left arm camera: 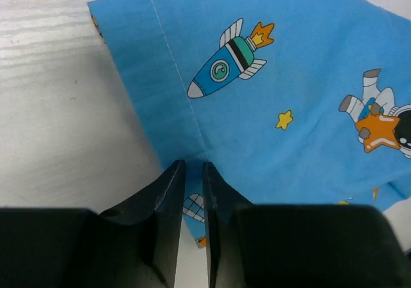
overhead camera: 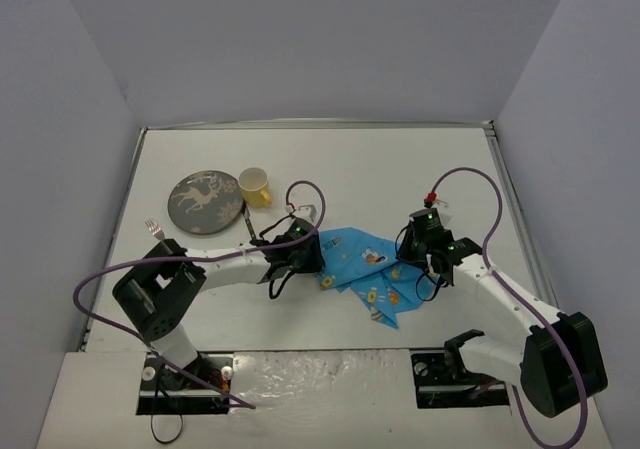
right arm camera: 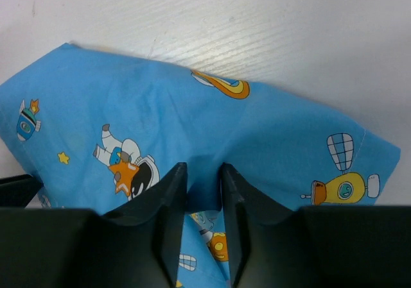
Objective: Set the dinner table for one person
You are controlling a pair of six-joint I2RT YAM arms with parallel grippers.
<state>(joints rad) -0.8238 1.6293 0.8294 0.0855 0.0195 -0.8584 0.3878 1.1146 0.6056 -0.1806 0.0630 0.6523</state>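
A blue cartoon-printed cloth (overhead camera: pixel 370 269) lies crumpled on the white dinner table (overhead camera: pixel 400 169), between my two grippers. My left gripper (overhead camera: pixel 305 254) is shut on the cloth's left edge; in the left wrist view the fingers (left arm camera: pixel 172 192) pinch the hem of the cloth (left arm camera: pixel 257 95). My right gripper (overhead camera: pixel 425 254) is shut on a raised fold at the cloth's right side; in the right wrist view the cloth (right arm camera: pixel 160 115) bunches between the fingers (right arm camera: pixel 176 185). A dark round plate (overhead camera: pixel 205 202), a yellow cup (overhead camera: pixel 254 186) and a fork (overhead camera: pixel 155 231) lie at the left.
A dark utensil (overhead camera: pixel 247 223) lies by the plate's right edge, partly behind the left arm. Purple cables loop over both arms. Grey walls close in the table on three sides.
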